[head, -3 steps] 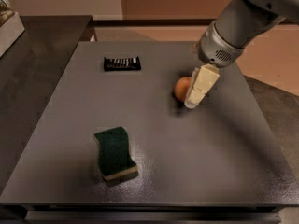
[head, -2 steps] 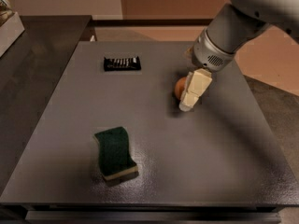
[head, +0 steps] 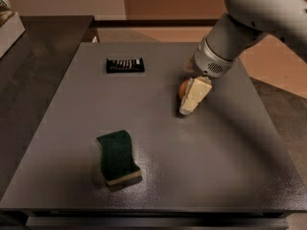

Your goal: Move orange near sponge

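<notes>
Task status: early. The orange [head: 183, 88] sits on the right half of the grey worktop [head: 216, 157], well apart from the sponge [head: 117, 156], which lies at front left.
Done: the hand [head: 188, 104] is down at the orange, so the approach looks complete.
Left: by the look of it, nearly everything. The fruit has yet to be secured for certain, carried diagonally toward the front left and set down beside the sponge.
Orange: resting on the worktop, right of centre, mostly hidden behind the pale hand, with only its left edge showing.
Sponge: green side up, yellow foam showing at its near edge, lying flat and untouched, with bare surface all round it.
Hand: low over the worktop, tip at or very near the surface, pressed up against the orange on the camera's side.
Grip: cannot be told. The hand covers the fruit and stands mostly open, but nothing shows whether it has hold of the orange.
Arm [head: 249, 28]: enters from the upper right, its thick white forearm sloping down and leftward to a ribbed grey wrist just above the orange. The hand hangs from that wrist, tilted slightly toward the front left.
Also in shot: a black striped packet [head: 124, 64] lies flat at the back left, far from both the orange and the sponge.
</notes>
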`<state>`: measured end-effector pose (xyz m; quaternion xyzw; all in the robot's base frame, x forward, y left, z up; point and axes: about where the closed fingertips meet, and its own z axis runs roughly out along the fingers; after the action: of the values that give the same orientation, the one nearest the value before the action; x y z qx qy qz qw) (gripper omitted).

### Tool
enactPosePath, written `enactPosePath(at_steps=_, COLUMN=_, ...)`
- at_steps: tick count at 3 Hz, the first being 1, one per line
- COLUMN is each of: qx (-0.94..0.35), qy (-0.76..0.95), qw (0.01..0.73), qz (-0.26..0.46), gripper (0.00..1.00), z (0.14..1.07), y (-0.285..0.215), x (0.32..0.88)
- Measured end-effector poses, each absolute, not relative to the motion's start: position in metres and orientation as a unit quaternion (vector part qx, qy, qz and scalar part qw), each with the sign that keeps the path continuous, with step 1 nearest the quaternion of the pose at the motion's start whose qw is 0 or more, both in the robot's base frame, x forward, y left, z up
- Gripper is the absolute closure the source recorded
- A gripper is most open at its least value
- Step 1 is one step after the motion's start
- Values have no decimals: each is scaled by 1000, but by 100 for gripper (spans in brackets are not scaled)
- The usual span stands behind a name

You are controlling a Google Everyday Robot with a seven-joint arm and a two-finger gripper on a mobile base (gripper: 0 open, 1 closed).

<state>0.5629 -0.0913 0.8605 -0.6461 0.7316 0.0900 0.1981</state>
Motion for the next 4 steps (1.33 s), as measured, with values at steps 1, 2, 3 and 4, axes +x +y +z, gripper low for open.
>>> enactPosePath(at_steps=1, qx=-644, qy=734, qw=197, qz=88, gripper=41, z=858, y=-97, x=565)
enactPosePath(at_steps=2, qx=-646, qy=731, qw=202, qz=88, gripper=64, z=864, y=-100, x=563)
enactPosePath(at_steps=3, qx=-658, qy=715, qw=216, qz=100, gripper=87, z=884, y=-91, x=551)
enactPosePath(at_steps=4, qx=-671, qy=694, qw=227, qz=129, gripper=100, z=904, y=-70, x=527)
